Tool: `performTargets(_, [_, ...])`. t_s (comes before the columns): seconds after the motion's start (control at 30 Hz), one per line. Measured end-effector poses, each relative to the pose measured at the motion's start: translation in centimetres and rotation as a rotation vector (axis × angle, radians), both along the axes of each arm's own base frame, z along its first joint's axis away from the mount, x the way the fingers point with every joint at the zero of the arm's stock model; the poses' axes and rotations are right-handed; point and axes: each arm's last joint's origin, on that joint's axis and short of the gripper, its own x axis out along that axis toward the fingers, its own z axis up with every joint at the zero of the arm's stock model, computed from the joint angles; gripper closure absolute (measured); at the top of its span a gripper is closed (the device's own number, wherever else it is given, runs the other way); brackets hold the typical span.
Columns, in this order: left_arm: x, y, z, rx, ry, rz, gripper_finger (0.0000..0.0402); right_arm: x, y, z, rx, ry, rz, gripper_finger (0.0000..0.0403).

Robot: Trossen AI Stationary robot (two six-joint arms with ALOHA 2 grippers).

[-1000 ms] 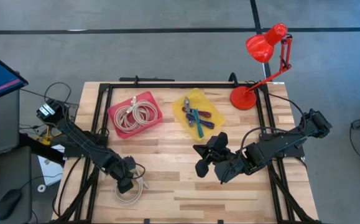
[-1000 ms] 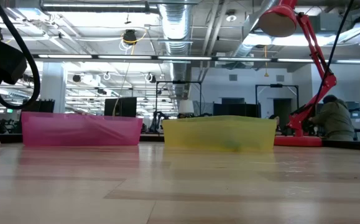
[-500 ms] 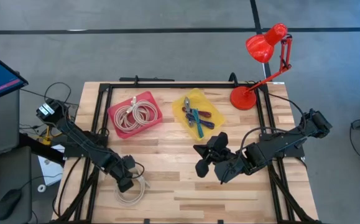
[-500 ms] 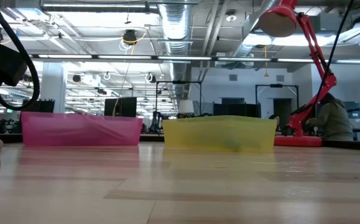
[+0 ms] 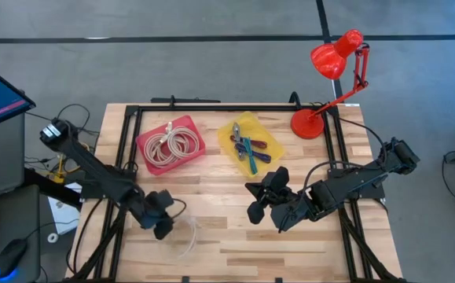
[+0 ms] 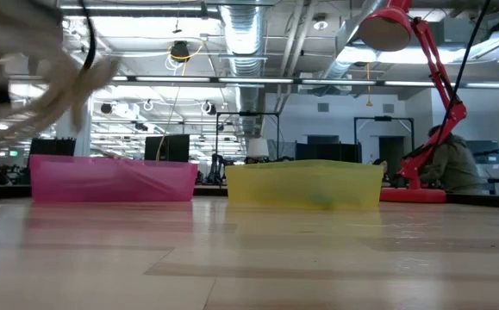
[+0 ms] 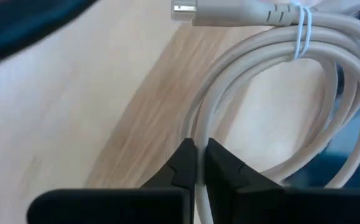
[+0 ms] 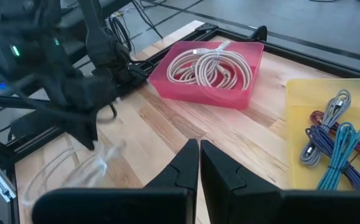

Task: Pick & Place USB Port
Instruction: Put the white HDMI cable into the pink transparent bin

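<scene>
1. Beige cable — a coiled USB lead tied with a thin band, so the loops stay together as one bundle when gripped at a single strand.
2. Left gripper — jaws closed on one strand of the cable; in the high view the gripper is near the table's front-left part, with the coil hanging blurred just beside it, seemingly clear of the wood.
3. Pink tray — already holds similar pale coils, which suggests it is the drop point; it stands well apart from the held coil, toward the far edge.
4. Yellow tray — holds coloured cables, sorted separately.
5. Right gripper — fingers shut on nothing, parked over mid-table — clear of the left arm's likely path.
</scene>
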Motion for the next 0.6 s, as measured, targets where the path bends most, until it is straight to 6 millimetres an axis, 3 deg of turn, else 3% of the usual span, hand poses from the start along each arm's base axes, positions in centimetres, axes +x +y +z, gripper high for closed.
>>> performTargets(0.37, [-1.6, 4.4, 6.1, 0.146, -0.471, 0.266, 0.0388, -0.1, -0.1, -0.2, -0.010, 0.021, -0.002, 0.0395])
performTargets(0.6, [-2.1, 8.5, 8.0, 0.337, -0.576, 0.427, 0.0388, 0.0, -0.4, -0.2, -0.010, 0.021, -0.012, 0.0395])
